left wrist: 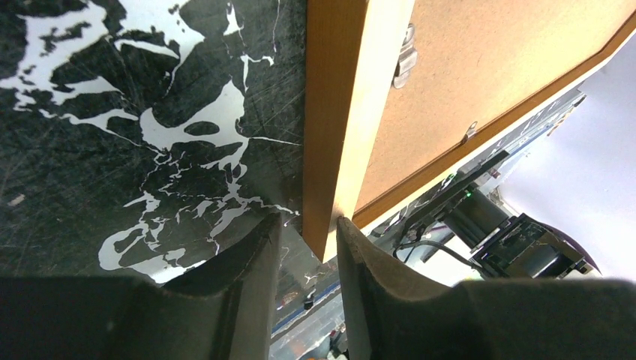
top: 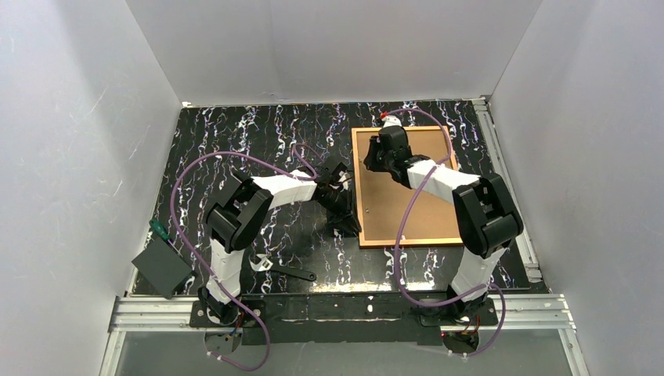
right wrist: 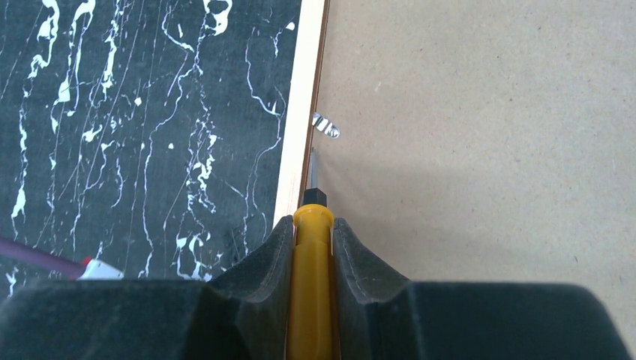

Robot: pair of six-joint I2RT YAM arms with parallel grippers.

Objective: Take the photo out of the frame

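The frame (top: 357, 188) lies face down at the table's right back, its orange-brown border (left wrist: 330, 112) around the photo's tan back board (top: 407, 211); the print side is hidden. My left gripper (left wrist: 307, 225) stands at the frame's near left corner (top: 350, 229), open. The corner sits between its fingers, against the right one, with a gap to the left one. My right gripper (right wrist: 313, 223) is shut on a yellow-handled screwdriver (right wrist: 311, 285) over the frame's far left part (top: 374, 153). The tip rests at the seam between border and board, just below a small metal clip (right wrist: 325, 126).
More metal clips (left wrist: 405, 56) hold the board along the frame's edges. A black wrench (top: 286, 270) lies near the front edge. A dark square plate (top: 162, 266) with a green-handled tool (top: 159, 229) hangs off the left side. White walls enclose the table.
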